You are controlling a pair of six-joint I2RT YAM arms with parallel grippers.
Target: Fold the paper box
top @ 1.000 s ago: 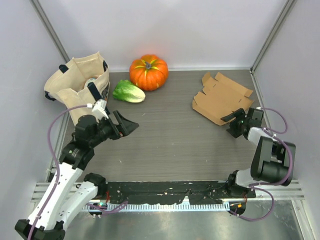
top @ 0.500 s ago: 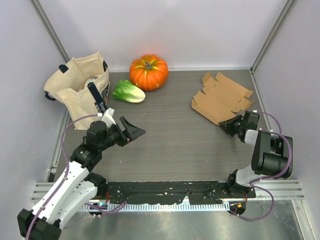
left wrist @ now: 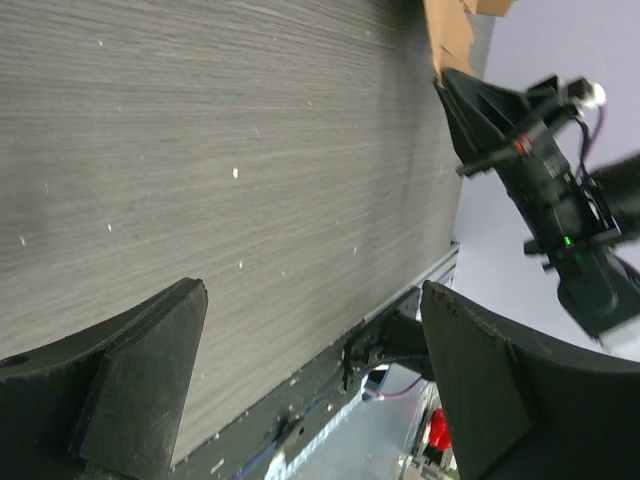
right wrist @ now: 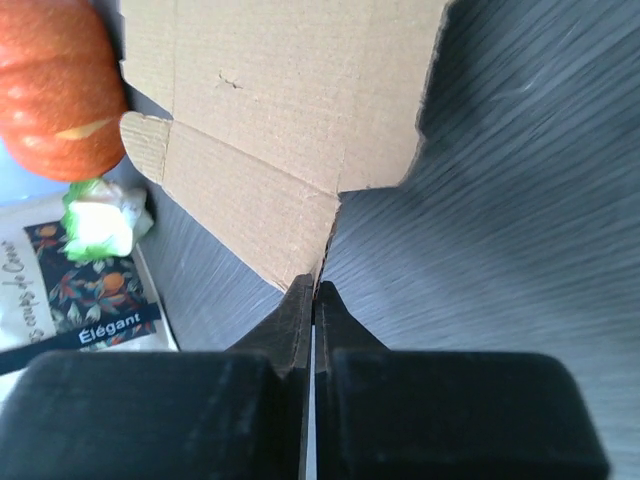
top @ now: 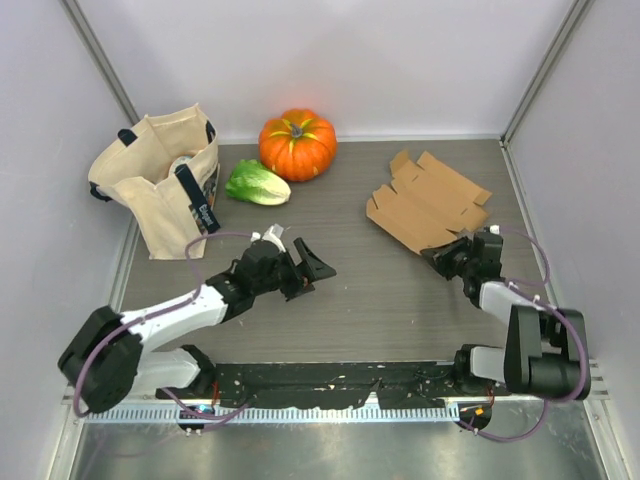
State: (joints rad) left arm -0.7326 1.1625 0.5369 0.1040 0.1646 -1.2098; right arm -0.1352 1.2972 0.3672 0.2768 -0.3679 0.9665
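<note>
The paper box (top: 425, 205) lies unfolded and flat at the back right of the table, a tan cardboard sheet with flaps and tabs. My right gripper (top: 447, 255) is shut on its near corner; in the right wrist view the box (right wrist: 270, 90) has that corner pinched between the closed black fingertips of the gripper (right wrist: 315, 285). My left gripper (top: 312, 272) is open low over the middle of the table, pointing right toward the box, with nothing between its fingers (left wrist: 150, 350). The left wrist view shows the box's edge (left wrist: 450, 40) far ahead.
An orange pumpkin (top: 297, 143) stands at the back centre with a green lettuce (top: 257, 184) just left of it. A beige tote bag (top: 155, 180) sits at the back left. White walls and metal posts close in the sides.
My right gripper has closed on the box's near corner, and the box has shifted left. My left arm has stretched out to the right, toward the table's middle, jaws still wide.
</note>
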